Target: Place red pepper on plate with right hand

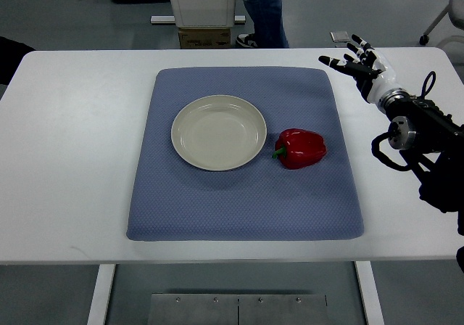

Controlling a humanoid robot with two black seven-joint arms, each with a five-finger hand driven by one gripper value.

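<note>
A red pepper (301,148) with a green stem lies on its side on the blue mat (239,202), just right of the cream plate (219,132). The plate holds nothing. My right hand (353,61) hovers over the table's far right part, beyond the mat's upper right corner, well above and to the right of the pepper. Its fingers (337,62) are spread and hold nothing. The right arm comes in from the right edge. No left arm shows.
The white table (72,144) carries the mat in its middle. A person's legs in jeans (264,9) stand behind the far edge, beside a white machine base (203,2) and a cardboard box (206,38).
</note>
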